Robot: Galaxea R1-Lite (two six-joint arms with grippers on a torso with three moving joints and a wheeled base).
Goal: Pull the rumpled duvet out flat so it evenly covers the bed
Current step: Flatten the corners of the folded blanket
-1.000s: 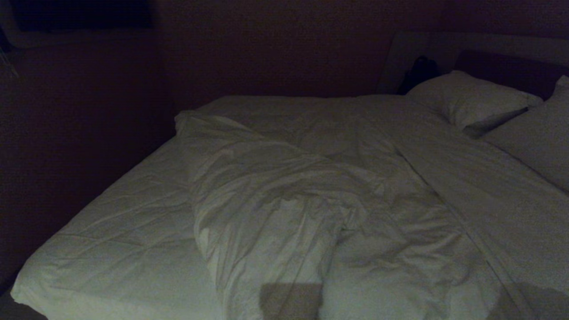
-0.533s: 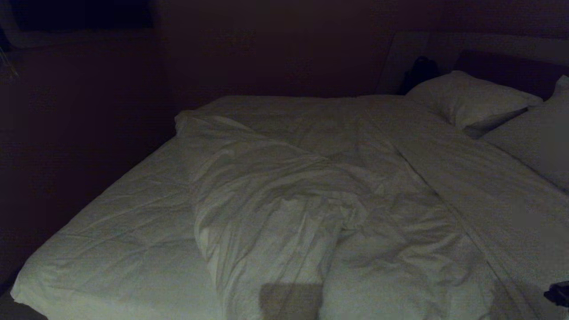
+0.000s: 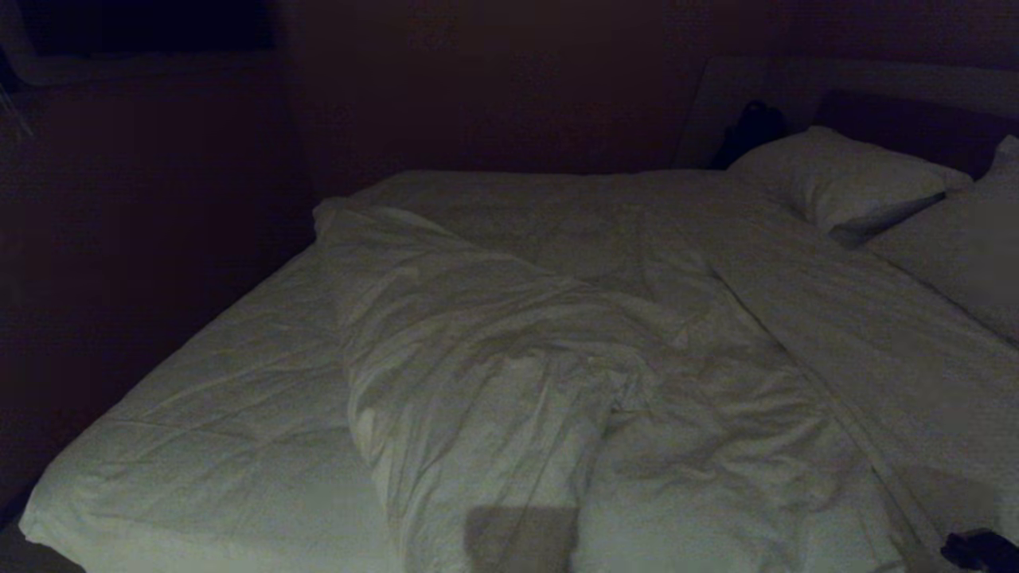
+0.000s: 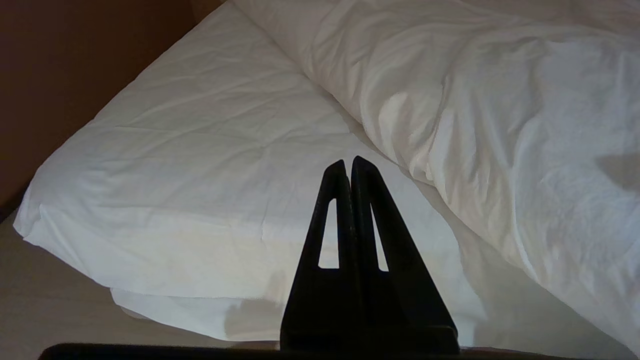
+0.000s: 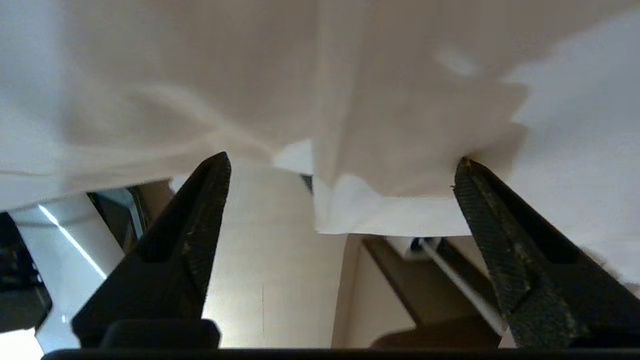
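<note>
The duvet [image 3: 493, 374] lies rumpled in a thick diagonal heap across the middle of the bed [image 3: 223, 430], leaving the mattress's near left part bare. My right gripper [image 3: 975, 549] shows as a dark shape at the bed's near right edge. In the right wrist view it [image 5: 342, 159] stands open, with the duvet's hanging hem [image 5: 400, 215] just beyond its fingertips; one fingertip [image 5: 465, 167] touches the cloth. My left gripper [image 4: 348, 161] is shut and empty, parked low before the bare mattress [image 4: 200, 150], with the duvet [image 4: 500, 115] off to one side.
Two white pillows [image 3: 836, 179] [image 3: 955, 255] lie at the far right against the dark headboard [image 3: 899, 119]. A dark object [image 3: 752, 127] stands beside them. A dark wall runs along the bed's left and back. Pale floor [image 5: 270, 280] shows under the hem.
My right gripper has come into the head view at the lower right corner, then moved lower and a little left. The duvet and the left arm have not moved.
</note>
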